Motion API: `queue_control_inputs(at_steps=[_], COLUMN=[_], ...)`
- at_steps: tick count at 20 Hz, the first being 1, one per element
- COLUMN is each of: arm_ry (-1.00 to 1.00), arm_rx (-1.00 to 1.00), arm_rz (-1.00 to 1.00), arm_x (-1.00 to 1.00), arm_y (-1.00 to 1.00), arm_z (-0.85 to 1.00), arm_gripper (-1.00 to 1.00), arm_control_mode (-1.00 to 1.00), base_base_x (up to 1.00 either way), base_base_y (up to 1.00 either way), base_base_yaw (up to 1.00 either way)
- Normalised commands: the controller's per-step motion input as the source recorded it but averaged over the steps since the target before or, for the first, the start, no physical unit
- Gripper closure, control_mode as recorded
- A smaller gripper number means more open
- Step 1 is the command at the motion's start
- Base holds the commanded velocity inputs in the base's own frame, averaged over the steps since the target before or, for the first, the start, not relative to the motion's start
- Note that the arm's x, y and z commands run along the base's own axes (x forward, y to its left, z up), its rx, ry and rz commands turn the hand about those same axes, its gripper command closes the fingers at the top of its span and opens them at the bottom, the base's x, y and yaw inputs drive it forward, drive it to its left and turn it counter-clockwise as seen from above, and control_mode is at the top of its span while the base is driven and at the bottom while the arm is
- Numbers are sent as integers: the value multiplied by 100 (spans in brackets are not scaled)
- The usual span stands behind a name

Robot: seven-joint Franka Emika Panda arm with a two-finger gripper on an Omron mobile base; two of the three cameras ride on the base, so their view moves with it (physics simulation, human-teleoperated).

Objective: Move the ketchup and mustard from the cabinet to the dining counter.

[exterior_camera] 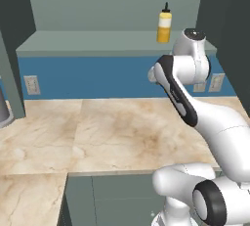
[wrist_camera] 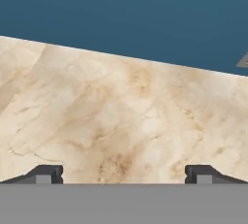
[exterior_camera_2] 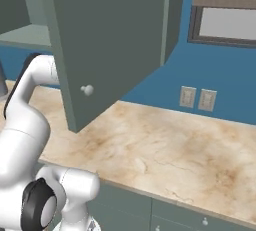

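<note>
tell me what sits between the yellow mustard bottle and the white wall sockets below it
In the left base view the robot's white arm crosses between the yellow mustard squeeze bottle and the sockets, along with the cabinet shelf's front edge.

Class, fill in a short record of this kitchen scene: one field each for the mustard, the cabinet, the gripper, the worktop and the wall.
Mustard: yellow squeeze bottle, dark nozzle cap, upright on the shelf inside the cabinet
Cabinet: grey-green wall cabinet, open; its door with a round pale knob swung out
Gripper: gripper open, nothing between the fingertips, facing the worktop
Worktop: beige marble-look worktop beneath the cabinet
Wall: blue wall with paired sockets
</note>
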Motion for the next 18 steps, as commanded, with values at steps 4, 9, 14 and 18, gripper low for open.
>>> queue_control_inputs(at_steps=[4,9,14,18], arm_ry=[1,-30,-25,-13], arm_rx=[0,-2,-8,-9], arm_rz=[0,-2,-10,-15], arm_x=[4,-50,-14,30], arm_y=[4,17,17,15], arm_z=[15,82,70,39], arm_gripper=[-100,-100,-100,-100], arm_control_mode=[-100,-100,-100,-100], base_base_x=[31,0,0,0], base_base_y=[7,0,0,0], base_base_yaw=[0,0,0,0])
